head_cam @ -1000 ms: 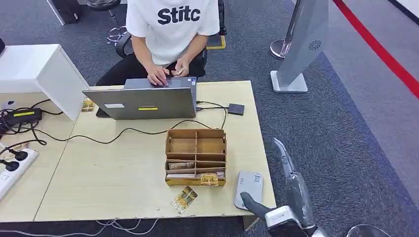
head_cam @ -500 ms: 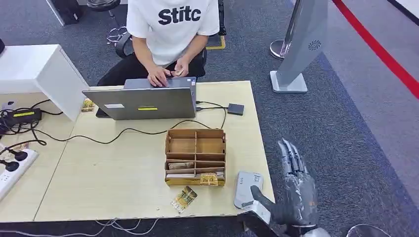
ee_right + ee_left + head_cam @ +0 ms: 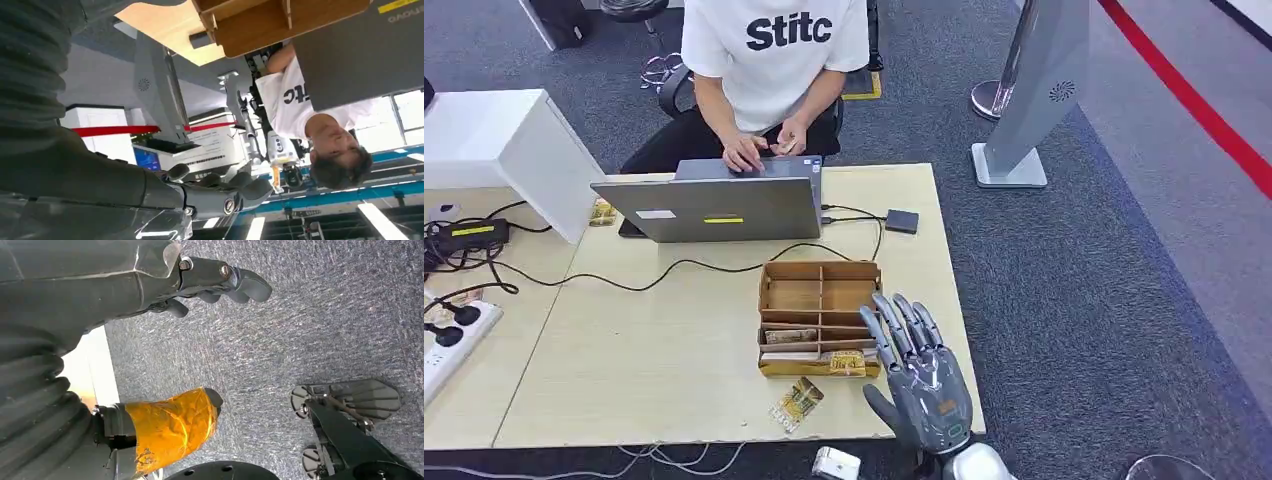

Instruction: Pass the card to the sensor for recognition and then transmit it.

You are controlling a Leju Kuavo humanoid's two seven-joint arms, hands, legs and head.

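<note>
Moved: right hand [image 3: 921, 385] is now swinging in over the bench [image 3: 624, 360] corner, covering the grey sensor.
Hand state: fingers are spreading, grasping nothing.
Card [image 3: 797, 403]: lying just left, nearer this hand.
Beyond: wooden organizer [image 3: 820, 318].

Table [image 3: 674, 370]: light wood top. Right hand [image 3: 921, 380] hovers over its near-right corner. Wooden organizer [image 3: 820, 318] just left of hand; loose card [image 3: 797, 403] nearer, left of hand. Laptop [image 3: 712, 207], black cables [image 3: 674, 268], small black box [image 3: 901, 221] beyond hand, far side.
</note>
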